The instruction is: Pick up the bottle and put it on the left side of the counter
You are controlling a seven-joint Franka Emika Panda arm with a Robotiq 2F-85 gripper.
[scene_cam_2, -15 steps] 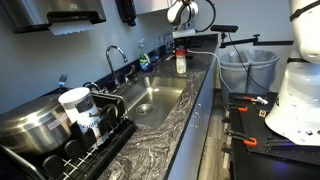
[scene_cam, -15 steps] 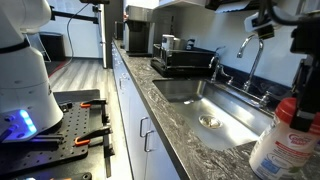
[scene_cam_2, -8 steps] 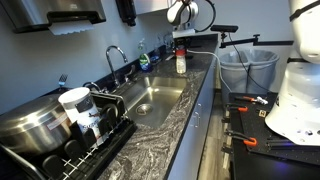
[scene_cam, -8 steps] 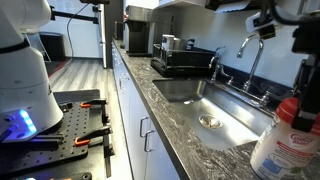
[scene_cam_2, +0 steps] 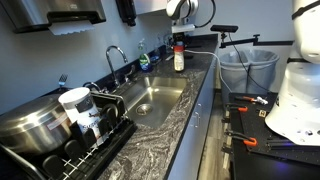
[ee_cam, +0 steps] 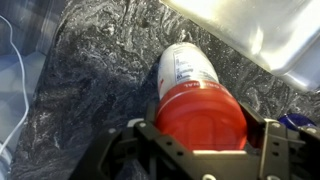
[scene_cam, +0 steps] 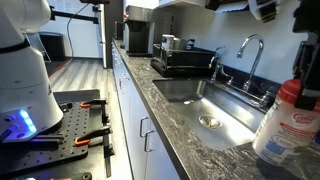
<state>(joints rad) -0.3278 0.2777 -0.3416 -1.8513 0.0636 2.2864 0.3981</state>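
End effector: I had it clamped on the bottle, at its red cap.
Bottle: upright near the surface's end, beyond the sink.

exterior views at opposite counter ends (sink shared), wrist overhead

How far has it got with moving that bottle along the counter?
Done: the hand is closed on the red cap of the bottle, so the grasp looks made. In hand: the lift; the bottle is upright past the end of the sink, and I cannot tell whether it has left the counter. Left: carrying it to the counter's left side and setting it down.
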